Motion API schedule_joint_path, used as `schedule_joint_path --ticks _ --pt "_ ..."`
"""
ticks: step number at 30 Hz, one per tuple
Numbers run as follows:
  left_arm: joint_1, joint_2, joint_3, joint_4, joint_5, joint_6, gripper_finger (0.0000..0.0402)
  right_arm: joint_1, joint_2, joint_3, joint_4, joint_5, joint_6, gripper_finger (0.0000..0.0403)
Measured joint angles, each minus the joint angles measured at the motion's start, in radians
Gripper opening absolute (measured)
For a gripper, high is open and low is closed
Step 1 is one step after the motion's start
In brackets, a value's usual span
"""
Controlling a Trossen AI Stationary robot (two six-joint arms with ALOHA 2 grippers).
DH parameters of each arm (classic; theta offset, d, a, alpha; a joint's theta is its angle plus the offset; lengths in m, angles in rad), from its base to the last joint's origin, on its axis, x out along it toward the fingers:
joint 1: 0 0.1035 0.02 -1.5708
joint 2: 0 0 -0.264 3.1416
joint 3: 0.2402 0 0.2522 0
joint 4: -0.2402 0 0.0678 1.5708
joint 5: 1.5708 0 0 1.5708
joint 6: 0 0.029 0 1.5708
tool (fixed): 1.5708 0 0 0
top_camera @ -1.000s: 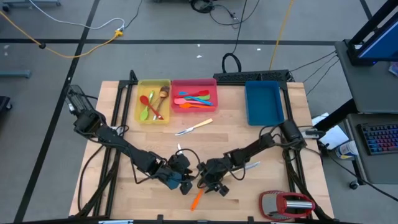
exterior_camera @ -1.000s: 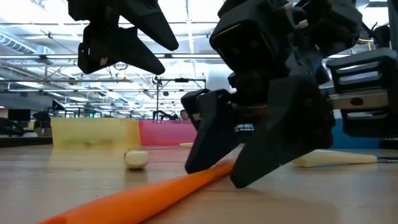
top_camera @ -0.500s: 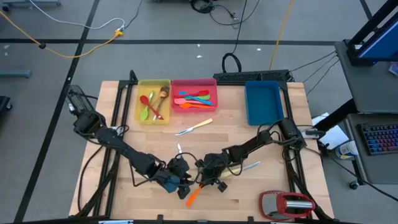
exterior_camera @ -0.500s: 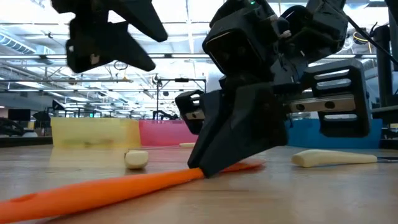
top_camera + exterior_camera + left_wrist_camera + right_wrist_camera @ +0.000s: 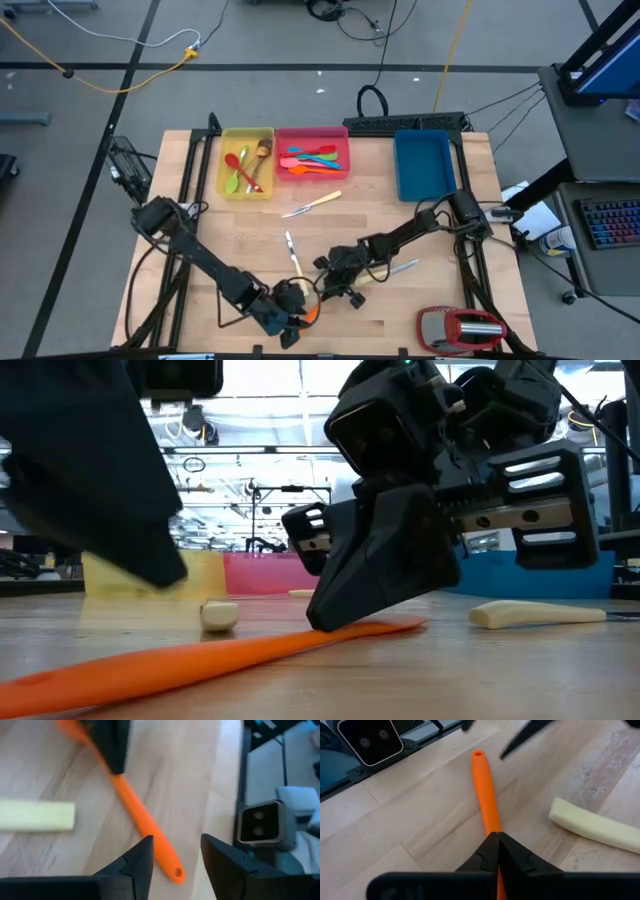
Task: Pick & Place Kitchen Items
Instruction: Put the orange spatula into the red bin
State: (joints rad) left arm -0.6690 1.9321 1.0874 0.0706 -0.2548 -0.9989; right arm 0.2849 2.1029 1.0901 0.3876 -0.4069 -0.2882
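Observation:
An orange spatula (image 5: 485, 790) lies on the wooden table near its front edge, with my right gripper (image 5: 493, 836) shut on it. In the low view its handle (image 5: 190, 660) runs along the table toward the camera, and its blade end (image 5: 400, 626) shows just past my right gripper (image 5: 330, 620). My left gripper (image 5: 177, 862) stands open just above the handle's holed free end (image 5: 176, 875), one finger on either side, touching nothing. In the high view my left gripper (image 5: 292, 322) is at the near edge. My right gripper pinches the orange spatula's handle (image 5: 491, 826) between its two fingers, on the stretch nearer the blade. The fingers slant down from the table's right side and point along the handle toward its free end. The spatula lies low along the table, about level.
Cream-handled knives lie mid-table (image 5: 312, 204), (image 5: 291, 248), and another utensil (image 5: 400, 268) lies right of my right gripper. At the back stand a yellow tray (image 5: 226, 160) with spoons, a pink tray (image 5: 345, 150) with spatulas and a blue tray (image 5: 424, 187). A red-and-silver gadget (image 5: 462, 328) sits near right.
My right gripper has shut on the orange spatula, whose handle has swung a little flatter along the table. My left gripper has gone down and toward the table's near edge, and now stands at the handle's free end, staying open.

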Motion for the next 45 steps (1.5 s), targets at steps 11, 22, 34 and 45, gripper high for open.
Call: schedule_joint_path --ticks 11,22,34,45 --pt "-0.008 0.087 0.003 0.062 -0.012 -0.013 0.0250 0.033 0.004 -0.003 0.023 -0.008 0.016 0.0000" --pt "-0.014 0.140 0.002 0.107 -0.079 0.082 0.0220 0.048 0.004 -0.003 0.101 0.052 -0.058 0.0044" --pt "0.035 0.141 0.001 0.134 -0.019 0.104 0.0173 0.079 0.002 -0.003 0.124 0.172 -0.264 0.0113" --pt "0.018 0.144 0.000 0.133 -0.022 0.080 0.0172 0.079 0.003 -0.002 0.176 0.171 -0.431 0.0118"
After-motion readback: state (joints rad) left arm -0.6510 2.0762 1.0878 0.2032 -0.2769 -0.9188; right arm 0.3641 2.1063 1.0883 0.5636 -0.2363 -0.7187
